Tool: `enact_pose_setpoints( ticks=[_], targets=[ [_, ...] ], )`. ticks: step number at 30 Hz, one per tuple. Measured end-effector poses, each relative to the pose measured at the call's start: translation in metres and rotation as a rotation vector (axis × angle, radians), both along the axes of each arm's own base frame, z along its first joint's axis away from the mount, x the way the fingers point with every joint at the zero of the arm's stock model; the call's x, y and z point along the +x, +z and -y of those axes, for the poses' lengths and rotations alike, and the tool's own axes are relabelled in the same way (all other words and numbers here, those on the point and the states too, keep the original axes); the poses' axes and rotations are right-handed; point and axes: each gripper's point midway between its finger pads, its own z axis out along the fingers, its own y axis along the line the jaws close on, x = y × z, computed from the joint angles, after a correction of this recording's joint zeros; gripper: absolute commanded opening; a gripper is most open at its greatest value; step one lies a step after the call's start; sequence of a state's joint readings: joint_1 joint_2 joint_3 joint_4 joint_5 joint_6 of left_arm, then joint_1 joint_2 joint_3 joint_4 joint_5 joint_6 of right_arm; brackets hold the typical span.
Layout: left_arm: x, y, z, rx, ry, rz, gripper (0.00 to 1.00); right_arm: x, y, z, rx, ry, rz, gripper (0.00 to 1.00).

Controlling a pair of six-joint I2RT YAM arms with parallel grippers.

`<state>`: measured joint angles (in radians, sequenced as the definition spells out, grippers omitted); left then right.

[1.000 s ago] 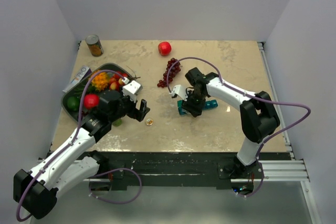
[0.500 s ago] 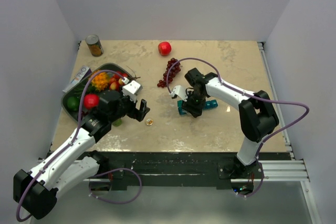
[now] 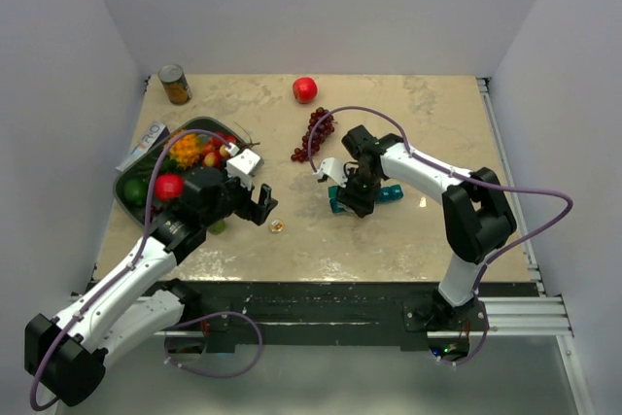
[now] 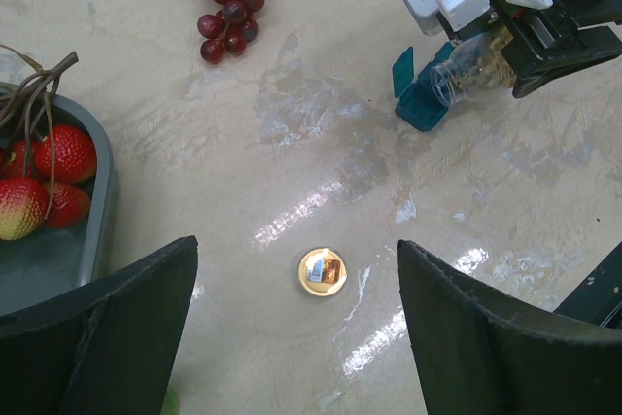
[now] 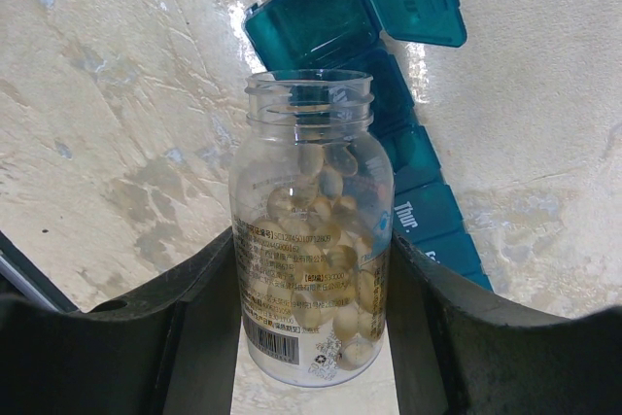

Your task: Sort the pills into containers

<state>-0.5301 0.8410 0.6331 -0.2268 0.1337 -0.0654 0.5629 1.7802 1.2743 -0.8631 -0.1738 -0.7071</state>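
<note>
Right gripper [image 5: 313, 337] grips an uncapped pill bottle [image 5: 309, 240] over the pill organiser [image 5: 428, 211], its end compartment open; left gripper [image 4: 296, 264] hangs wide open, empty, above a gold cap [image 4: 322, 272].

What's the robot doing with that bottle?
The right pincer holds an uncapped pill bottle, tipped so its mouth points at the teal pill organiser, whose end lid is flipped open. No pills show in that open compartment yet. The left pincer hangs open above a small gold cap lying on the table.
</note>
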Motion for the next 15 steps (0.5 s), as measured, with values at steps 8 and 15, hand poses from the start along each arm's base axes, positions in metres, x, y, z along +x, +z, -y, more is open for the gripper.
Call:
enact_pose_setpoints(
  ticks=[8, 15],
  targets=[
    [0.0, 0.0, 0.0, 0.0, 0.0, 0.0, 0.87, -0.0008, 0.0001, 0.0005, -0.002, 0.0, -0.003, 0.0],
    [0.0, 0.0, 0.0, 0.0, 0.0, 0.0, 0.87, -0.001, 0.0002, 0.0005, -0.002, 0.0, -0.004, 0.0]
  ],
)
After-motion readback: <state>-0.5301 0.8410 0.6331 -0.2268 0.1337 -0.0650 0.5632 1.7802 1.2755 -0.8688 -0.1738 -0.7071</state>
